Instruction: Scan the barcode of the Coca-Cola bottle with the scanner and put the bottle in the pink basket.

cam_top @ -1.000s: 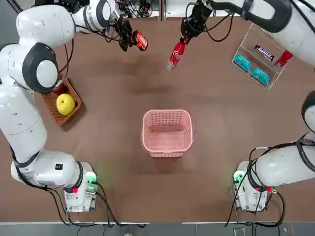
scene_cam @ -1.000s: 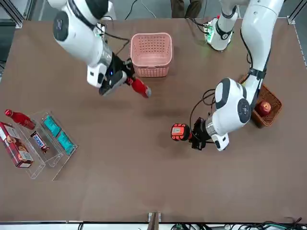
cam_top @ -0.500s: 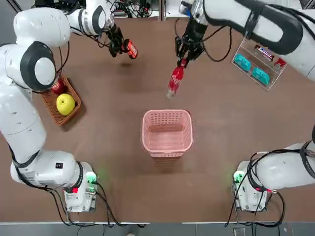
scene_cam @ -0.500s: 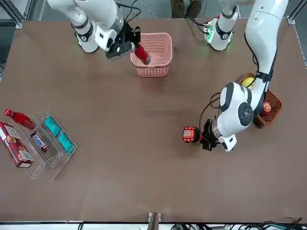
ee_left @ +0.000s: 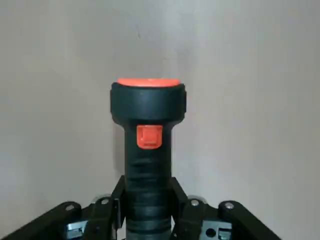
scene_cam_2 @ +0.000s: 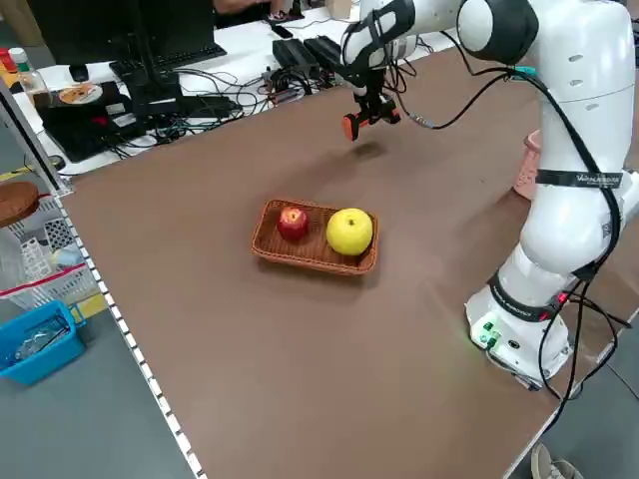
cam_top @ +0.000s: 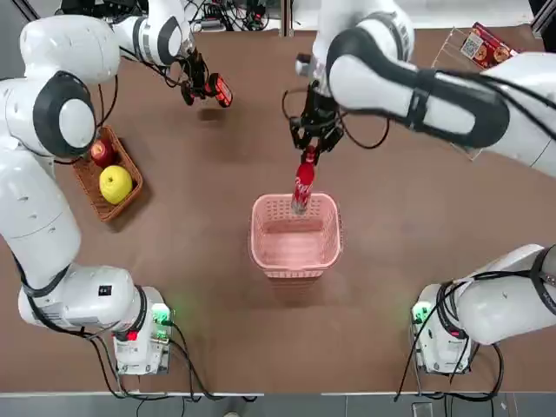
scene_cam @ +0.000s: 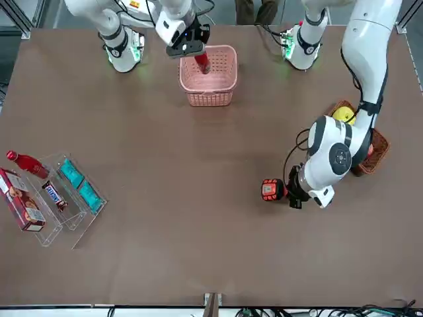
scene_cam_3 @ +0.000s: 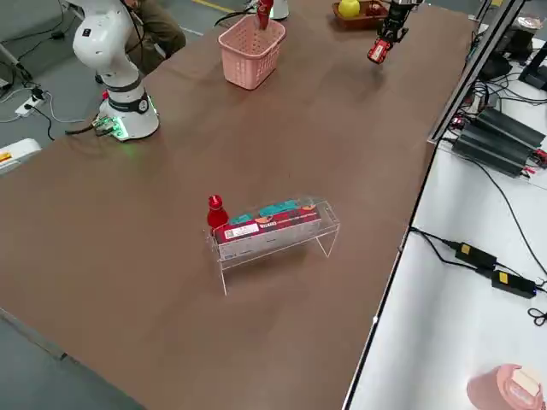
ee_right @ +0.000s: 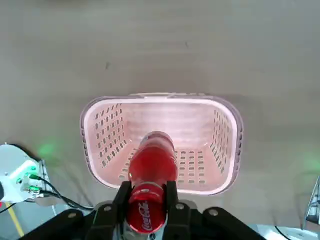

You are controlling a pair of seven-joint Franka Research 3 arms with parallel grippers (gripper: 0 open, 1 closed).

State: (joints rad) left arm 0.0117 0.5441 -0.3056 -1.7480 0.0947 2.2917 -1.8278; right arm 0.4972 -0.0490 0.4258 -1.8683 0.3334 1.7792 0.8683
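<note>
The right tool [ee_right: 146,202] is closed on the red bottle [ee_right: 152,175] at its capped end, gripping it firmly. It holds the bottle over the far part of the pink basket [cam_top: 296,248], the bottle's base reaching inside the far rim. The basket stands on the surface [cam_top: 200,287] between the two arms' bases.

The left tool [ee_left: 148,207] is closed around the handle of the scanner [ee_left: 148,115], up above the far left part of the surface. The scanner's orange-rimmed head points away from the tool.

Near the left edge of the surface lies the wicker basket [scene_cam_2: 315,254], with a red apple [scene_cam_2: 293,224] and a yellow apple [scene_cam_2: 349,232] in it, side by side.

At the far right is a clear rack [scene_cam: 71,214] with a second bottle [scene_cam: 28,164], a red box [scene_cam: 22,201], a chocolate bar [scene_cam: 55,196] and two teal packs [scene_cam: 80,187].
</note>
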